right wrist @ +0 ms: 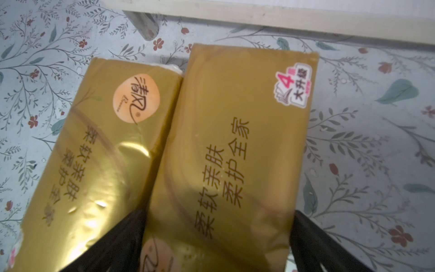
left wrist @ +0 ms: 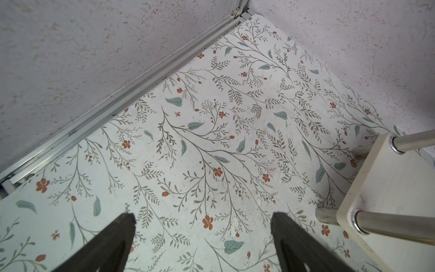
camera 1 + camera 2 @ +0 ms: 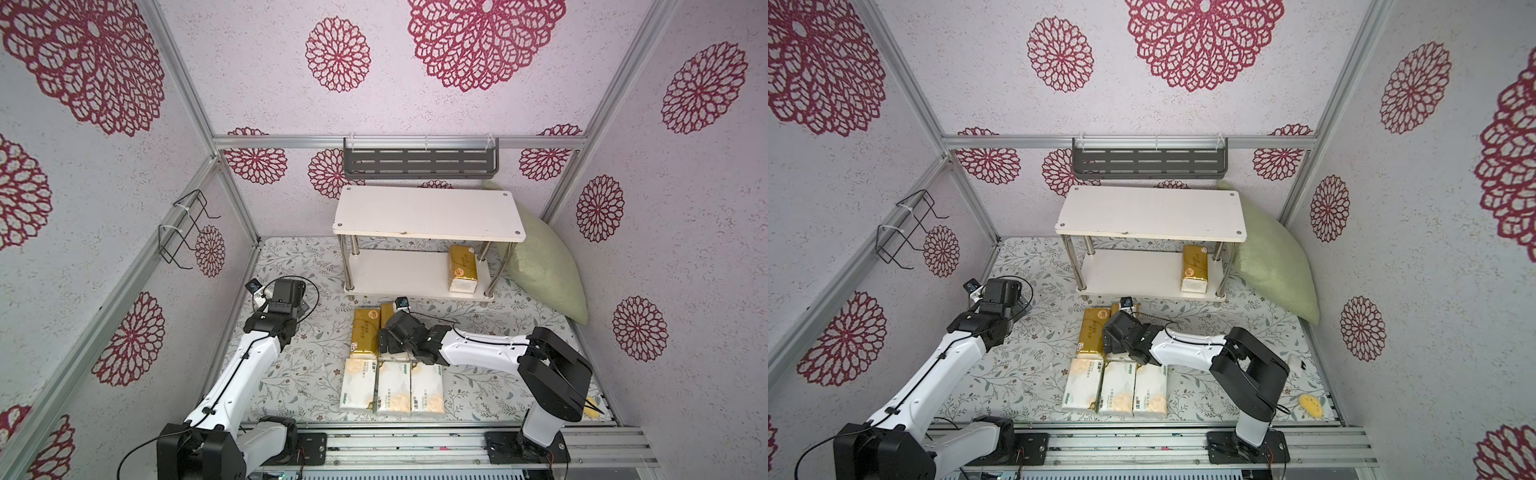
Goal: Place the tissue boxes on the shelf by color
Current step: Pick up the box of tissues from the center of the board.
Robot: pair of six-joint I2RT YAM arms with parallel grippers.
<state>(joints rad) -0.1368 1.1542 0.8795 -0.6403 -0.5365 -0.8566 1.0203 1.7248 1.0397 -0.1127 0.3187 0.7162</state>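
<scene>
End effector [image 1: 216,219] wide around gold pack [image 1: 235,141]

Yep, right end effector straddles it on the counter [image 1: 364,141], second gold pack [image 1: 101,153] touching alongside. Three white packs [image 3: 392,392] sit nearby, third gold pack [image 3: 462,268] on shelf's [image 3: 399,272] lower board. Meanwhile left end effector [image 2: 202,219] hangs wide over the counter.

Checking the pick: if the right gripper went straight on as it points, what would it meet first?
Probably the gold tissue pack that the right gripper straddles, jaws open; depth unclear.
</scene>
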